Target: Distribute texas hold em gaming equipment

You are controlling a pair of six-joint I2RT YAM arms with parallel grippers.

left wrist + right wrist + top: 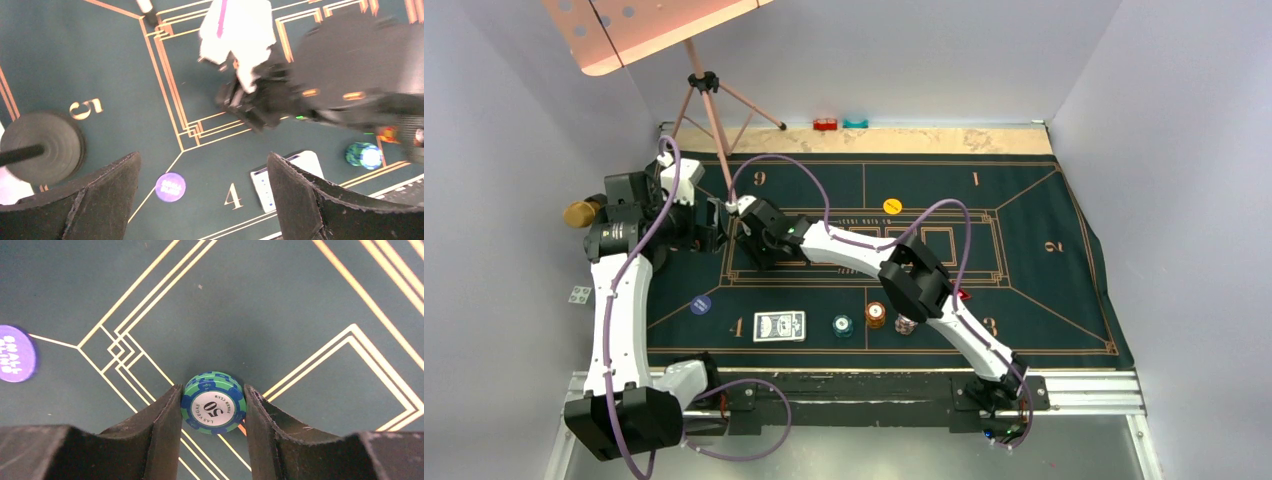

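My right gripper (212,392) is shut on a green-and-blue striped poker chip stack marked 50 (213,405), held over the gold lines of the mat. In the top view it (752,236) is at the mat's left centre, close to my left gripper (716,226). My left gripper (202,197) is open and empty above the "4" area. The blue-backed card deck (780,326), a teal chip (843,325), an orange chip (876,315) and a white-red chip (905,325) lie along the near edge. A blue disc (701,305) and a yellow disc (892,206) lie flat. The red marker (964,295) is mostly hidden by the right arm.
The green felt mat (1044,290) covers the table. A tripod stand (709,100) rises at the back left; a round black disc (45,145) rests by the "5". Small red (825,124) and teal (856,123) blocks sit at the back edge. Grey walls close in both sides.
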